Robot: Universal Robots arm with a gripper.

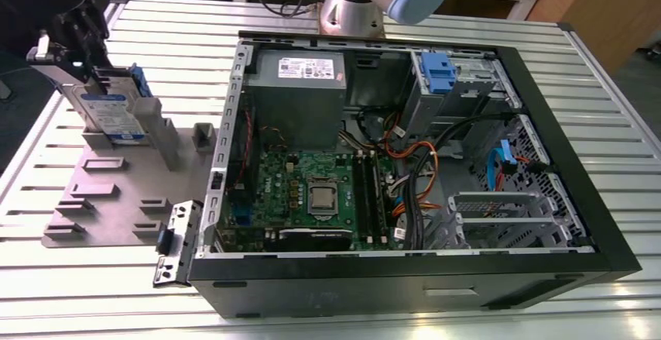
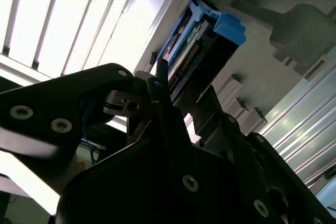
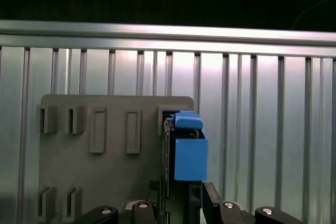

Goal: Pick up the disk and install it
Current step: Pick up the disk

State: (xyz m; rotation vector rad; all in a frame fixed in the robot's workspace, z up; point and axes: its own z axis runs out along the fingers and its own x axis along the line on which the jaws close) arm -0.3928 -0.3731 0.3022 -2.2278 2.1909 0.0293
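— What's over on the exterior view's left?

— The gripper (image 1: 83,61), down over the top of the disk (image 1: 108,113). The disk stands upright on edge in a slot of the grey plate (image 1: 114,200), its label facing out and its blue rail along the sides; the plate lies flat on the slatted table (image 1: 104,293).

— Has it got hold of the disk?

— I cannot tell. In the first wrist view the gripper straddles the disk's edge, close on both sides; whether it is clamped tight or a little apart doesn't show from here. The disk sits in its slot on the plate.

— And moving right?

— The computer case (image 1: 413,282), lying on its side with the panel off, just beside the plate. Inside, nearest the plate, there's the grey box (image 1: 299,92) with a white sticker at the far end; the green motherboard (image 1: 309,189) lies below it, nearer the camera. The arm (image 1: 357,3) stands behind the case at the table's far edge.

— Further right?

— Orange cables (image 1: 413,154) in the middle; a small blue clip (image 1: 438,73) in the bay at the far corner; then a bare metal cage (image 1: 506,216) toward the exterior view's right.
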